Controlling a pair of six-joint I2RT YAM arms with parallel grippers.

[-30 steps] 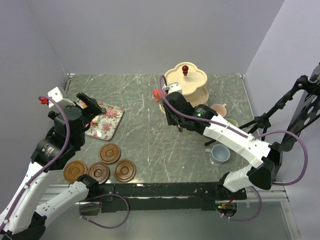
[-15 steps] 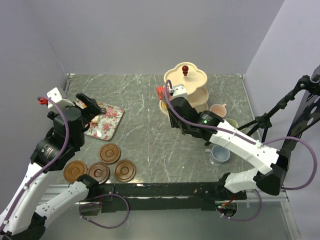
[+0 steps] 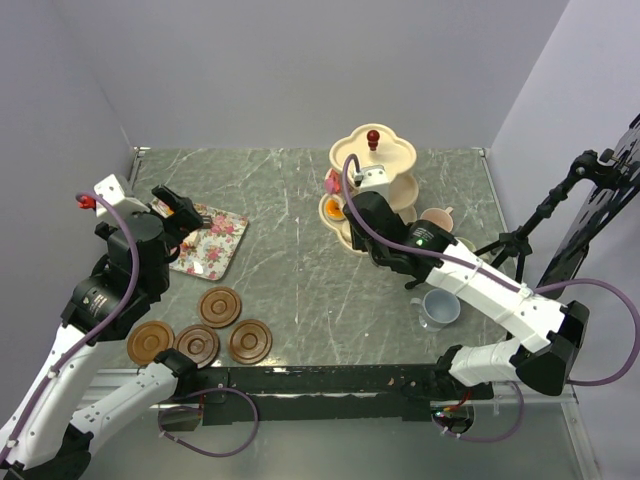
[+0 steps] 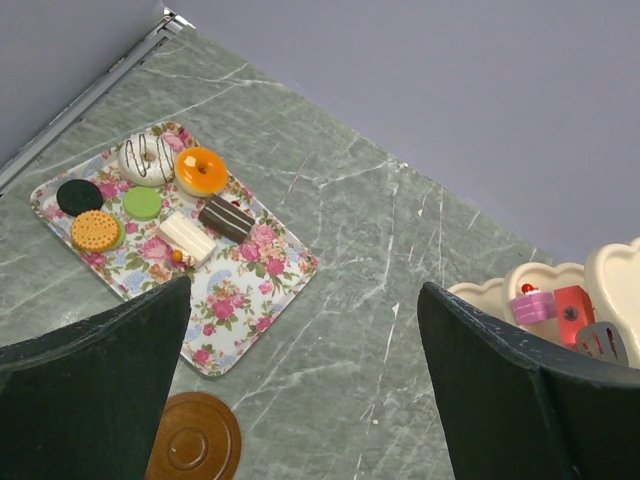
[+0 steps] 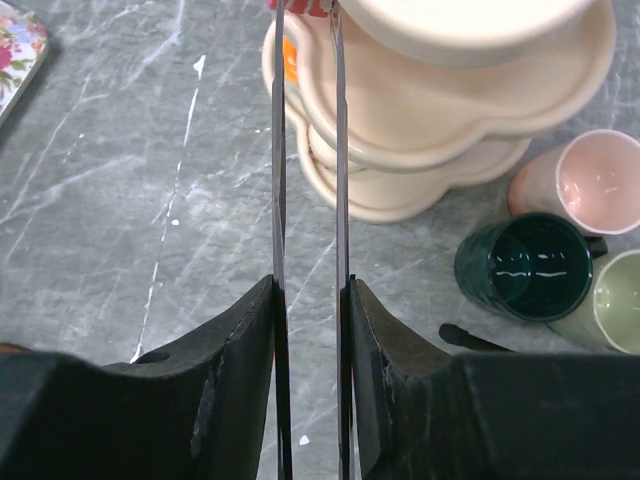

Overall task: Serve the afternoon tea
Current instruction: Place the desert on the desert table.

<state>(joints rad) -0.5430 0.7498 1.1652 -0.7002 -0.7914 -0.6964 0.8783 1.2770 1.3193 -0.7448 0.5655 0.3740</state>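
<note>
While four saucers point(image 3: 220, 307) lie at 7 o'clock and mugs point(image 3: 438, 308) at 4, the left gripper point(image 4: 305, 300) hangs wide open over the tray point(image 4: 250, 290) of cakes point(image 4: 200, 172) at 9. The right gripper point(image 5: 310, 285) pinches tongs point(image 5: 277, 150), their tips at the stand point(image 3: 400, 150) at 1, which bears more cakes.

On our green marble table point(image 3: 290, 195), mugs point(image 5: 528, 265) stand beside the cream stand point(image 3: 398, 155); floral tray point(image 3: 212, 248) and four saucers point(image 3: 220, 307) lie well apart from it.
</note>
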